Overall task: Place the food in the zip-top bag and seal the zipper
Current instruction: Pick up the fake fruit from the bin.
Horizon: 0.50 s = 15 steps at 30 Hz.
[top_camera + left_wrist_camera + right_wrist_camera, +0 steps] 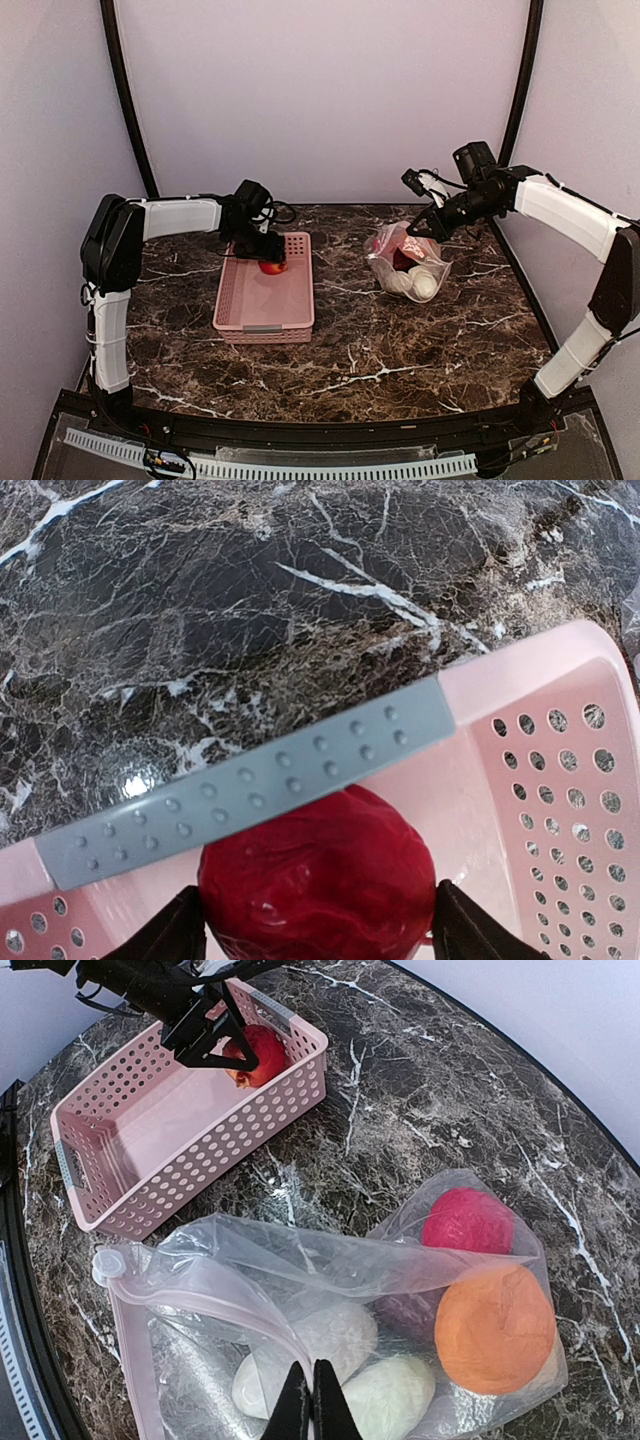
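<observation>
One red round piece of food [318, 875] lies at the far end of the pink basket [262, 325]. My left gripper [318, 930] reaches down into the basket, and its two fingers sit at the piece's left and right sides. The zip-top bag [300, 1260] stands on the table to the right, its mouth lifted open. My right gripper [312, 1400] is shut on the bag's upper edge, where the pinkish zipper [200, 1295] runs in. Inside the bag are a magenta ball [467, 1218], an orange ball [495, 1328], white pieces [330, 1335] and a dark purple piece [405, 1312].
The basket's grey handle bar [250, 790] crosses just beyond the red piece, with dark marble table [250, 610] past it. The basket holds nothing else that shows. Purple walls close in the back and sides.
</observation>
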{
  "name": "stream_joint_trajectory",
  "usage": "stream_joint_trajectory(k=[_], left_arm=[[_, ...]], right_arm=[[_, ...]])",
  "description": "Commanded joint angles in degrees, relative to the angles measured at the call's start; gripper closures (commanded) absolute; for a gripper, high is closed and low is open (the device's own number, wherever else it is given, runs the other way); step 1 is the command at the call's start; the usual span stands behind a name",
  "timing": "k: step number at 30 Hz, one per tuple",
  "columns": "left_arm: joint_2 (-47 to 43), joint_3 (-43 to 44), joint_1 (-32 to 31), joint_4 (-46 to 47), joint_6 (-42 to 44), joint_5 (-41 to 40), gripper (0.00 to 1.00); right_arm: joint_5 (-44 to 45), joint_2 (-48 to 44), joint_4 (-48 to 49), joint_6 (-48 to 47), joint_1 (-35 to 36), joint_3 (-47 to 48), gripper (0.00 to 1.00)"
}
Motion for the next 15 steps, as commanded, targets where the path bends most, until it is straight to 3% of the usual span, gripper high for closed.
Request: stream_joint_trajectory(k=[1,15], left_arm=[[0.23,-0.79,0.32,-0.1,0.42,0.93,0.26],[-2.04,-0.48,0.28,-1.41,1.27,0.93,0.37]], right_arm=[[-0.34,0.39,0.16,-0.27,-0.23,1.0,1.0],[-0.1,-1.08,0.14,-0.5,-0.23,0.58,1.0]])
